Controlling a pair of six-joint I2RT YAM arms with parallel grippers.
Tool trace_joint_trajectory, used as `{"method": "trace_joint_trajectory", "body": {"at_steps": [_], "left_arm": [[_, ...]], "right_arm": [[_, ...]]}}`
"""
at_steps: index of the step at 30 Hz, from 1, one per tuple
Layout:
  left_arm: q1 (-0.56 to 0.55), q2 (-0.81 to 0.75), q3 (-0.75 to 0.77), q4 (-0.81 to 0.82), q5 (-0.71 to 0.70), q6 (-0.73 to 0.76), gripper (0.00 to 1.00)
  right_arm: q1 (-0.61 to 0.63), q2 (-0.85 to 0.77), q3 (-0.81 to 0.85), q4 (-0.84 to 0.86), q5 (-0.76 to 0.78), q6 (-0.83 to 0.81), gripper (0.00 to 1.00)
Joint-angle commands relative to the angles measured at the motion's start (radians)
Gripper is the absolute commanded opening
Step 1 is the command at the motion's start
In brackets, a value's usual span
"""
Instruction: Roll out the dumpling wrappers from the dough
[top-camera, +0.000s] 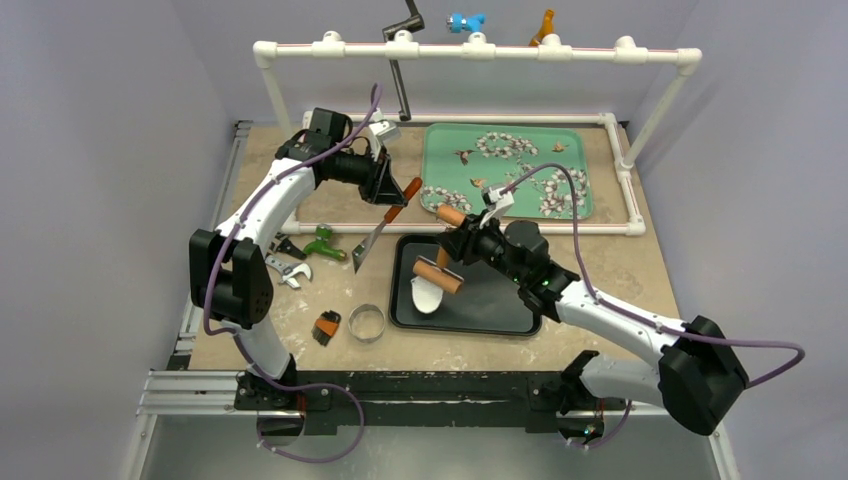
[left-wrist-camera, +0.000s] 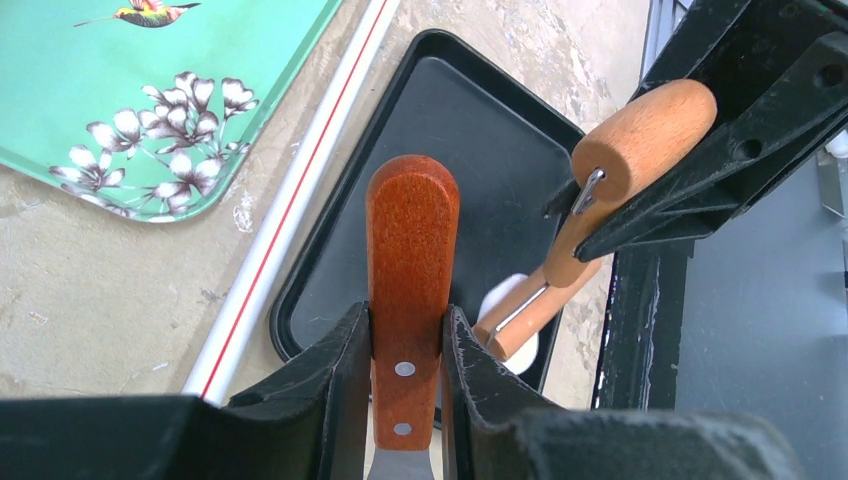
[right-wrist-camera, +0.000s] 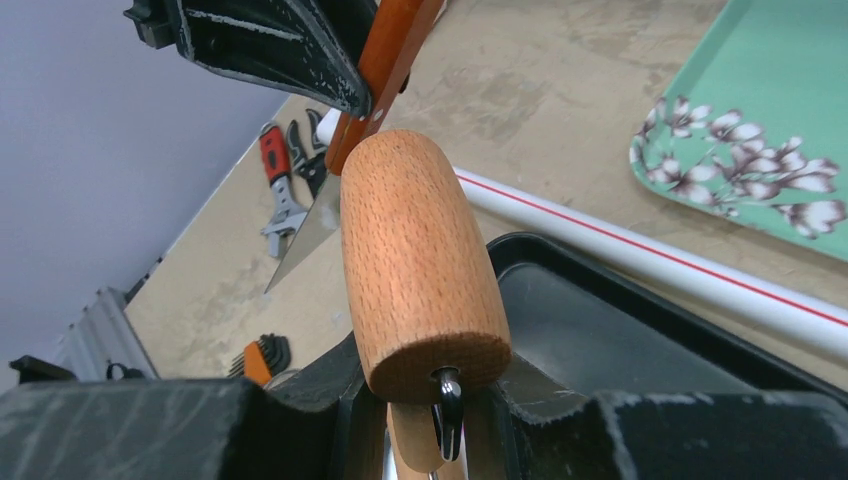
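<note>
Black left gripper: clenched on the red-brown wooden handle of the scraper; held in the air, blade tip pointing down toward 7 o'clock, off the left edge of the black tray.
Left wrist view: both fingers pressed against the handle sides, near the rivets.
Right gripper: closed around the thin middle handle of the wooden roller; one drum low over the tray, the other drum higher, at 12 o'clock from it.
Dough piece: white, flat, on the black tray at about 9 o'clock of its floor, just under the lower drum; whether touched or not, cannot tell.
Shape of dough: flattened, with uneven outline, not a clean disc.
Ring cutter: on the table at 8 o'clock from the black tray, apart from the dough.
Green tray: at 12 o'clock; only printed flowers made out, no finished wrapper.
Progress, as a judgement: early to middle; rolling under way, cutting and moving of wrappers not yet done.
</note>
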Motion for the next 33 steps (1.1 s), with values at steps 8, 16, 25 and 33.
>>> {"method": "trace_joint_trajectory", "body": {"at_steps": [8, 16, 25, 33], "left_arm": [[0.009, -0.051, 0.043, 0.016, 0.047, -0.022, 0.0], [0.01, -0.051, 0.042, 0.009, 0.044, -0.018, 0.0], [0.009, -0.056, 0.042, 0.007, 0.07, -0.029, 0.0], [0.008, -0.054, 0.042, 0.003, 0.089, -0.035, 0.0]], "right_arm": [[-0.092, 0.018, 0.028, -0.011, -0.136, 0.107, 0.0], [-0.246, -0.06, 0.005, -0.03, 0.025, 0.022, 0.0], [-0.786, 0.007, -0.155, 0.228, 0.033, 0.272, 0.0], [-1.039, 0.104, -0.242, 0.385, -0.049, 0.474, 0.0]]}}
